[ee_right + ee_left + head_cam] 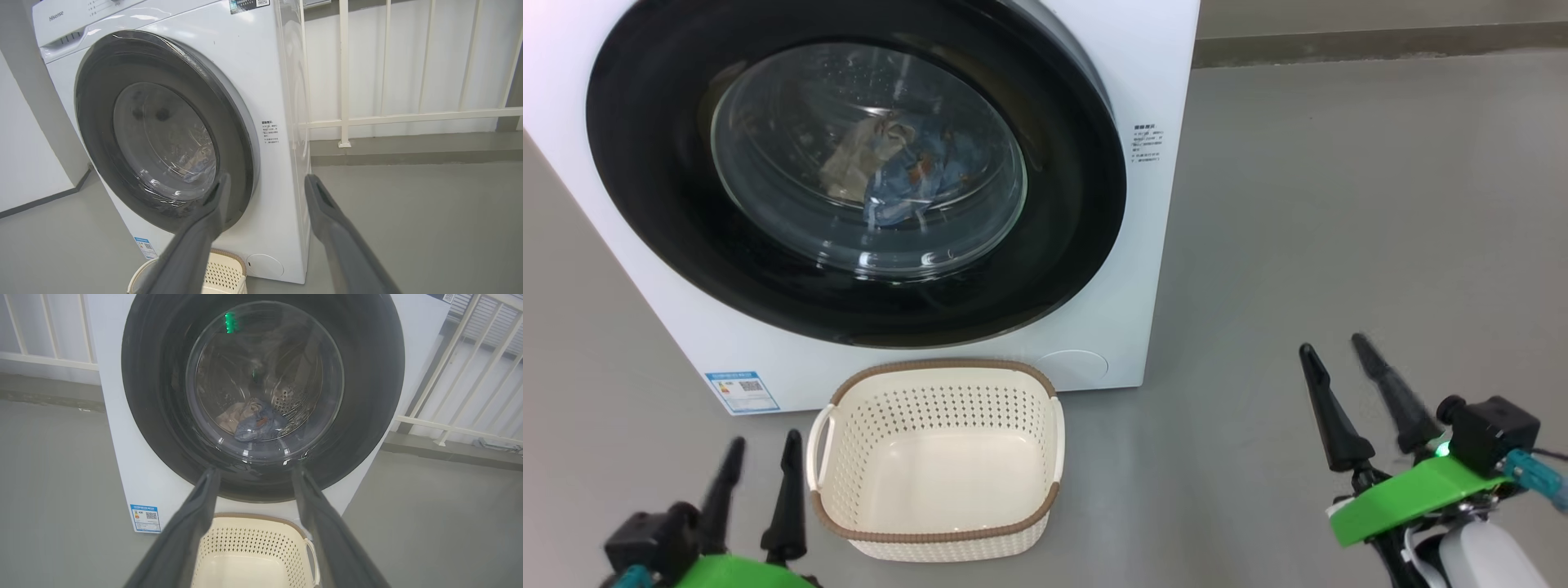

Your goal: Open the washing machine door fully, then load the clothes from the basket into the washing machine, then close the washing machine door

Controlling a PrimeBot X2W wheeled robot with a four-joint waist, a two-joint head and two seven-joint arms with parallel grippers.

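Observation:
The white washing machine stands at upper left with its round black washing machine door shut flat against it. Through the glass I see the clothes, light blue and beige, lying in the drum; the left wrist view shows the clothes too. On the floor before the machine sits the cream basket with nothing in it. My left gripper is open just left of the basket. Far off to the right, my right gripper is open over bare floor.
Grey floor spreads to the right of the machine. A white railing runs behind the machine's right side, and a white wall stands on its other side. A blue label sticker marks the machine's lower front corner.

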